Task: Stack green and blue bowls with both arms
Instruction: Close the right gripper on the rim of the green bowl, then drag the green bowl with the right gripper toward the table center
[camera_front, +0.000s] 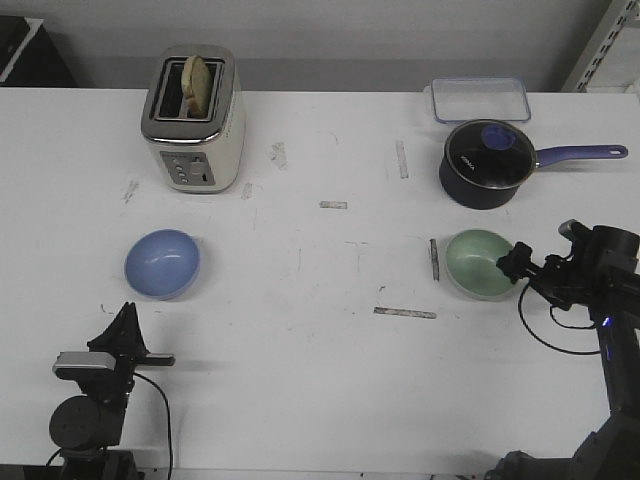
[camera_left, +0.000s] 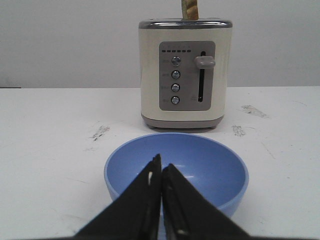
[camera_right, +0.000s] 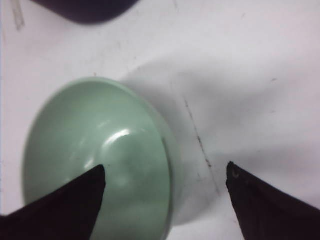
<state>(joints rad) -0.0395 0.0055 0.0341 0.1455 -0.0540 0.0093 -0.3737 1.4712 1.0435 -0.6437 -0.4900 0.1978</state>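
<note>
The pale blue bowl sits on the white table at the left, in front of the toaster. It also shows in the left wrist view. My left gripper is shut and empty, low at the front left, just short of the bowl; its tips point at it. The mint green bowl sits at the right. My right gripper is open at its right rim. In the right wrist view the gripper straddles the rim of the green bowl, one finger over the inside, one outside.
A cream toaster with bread stands at the back left, also in the left wrist view. A dark blue saucepan with lid and long handle is behind the green bowl. A clear lidded box is at the back right.
</note>
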